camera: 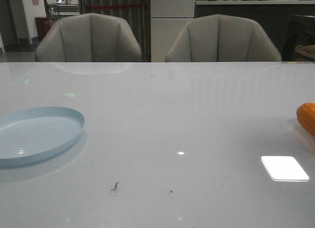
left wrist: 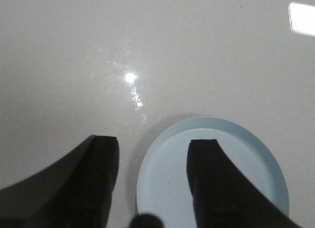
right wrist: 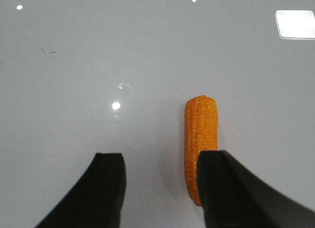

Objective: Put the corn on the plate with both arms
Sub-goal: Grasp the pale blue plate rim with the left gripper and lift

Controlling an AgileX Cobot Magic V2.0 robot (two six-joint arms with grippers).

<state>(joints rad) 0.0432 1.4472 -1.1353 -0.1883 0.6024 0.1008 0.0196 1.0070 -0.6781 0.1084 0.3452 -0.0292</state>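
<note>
The corn [right wrist: 200, 139] lay on the white table [camera: 162, 114] w/ nothing gripping it, and in the right wrist view the right gripper [right wrist: 162, 161] hung above it w/ jaws spread wide and empty. One dark finger [right wrist: 231, 188] covered part of the cob's near end, while the other finger stood well off to the side over bare tabletop, so the cob sat beside the gap rather than centred in it. Whether that finger touched the cob couldn't be told. In the front view only a rounded orange bit of the corn [camera: 307, 117] showed at the far right edge, the rest cut off by the frame. The plate [camera: 59, 134] sat at the left side of the table, also clipped by the frame edge, well apart from the corn. In the left wrist view the left gripper [left wrist: 152, 149] was likewise spread open and held nothing; it hung over the plate [left wrist: 256, 159], one finger in front of the plate's floor and the other over the table just beside the rim. The plate's near part was hidden by that finger and the frame edge. Neither arm showed in the front view. Two grey chairs [camera: 88, 38] stood behind the table, and a flat white rectangular object lay on the tabletop near the corn.
</note>
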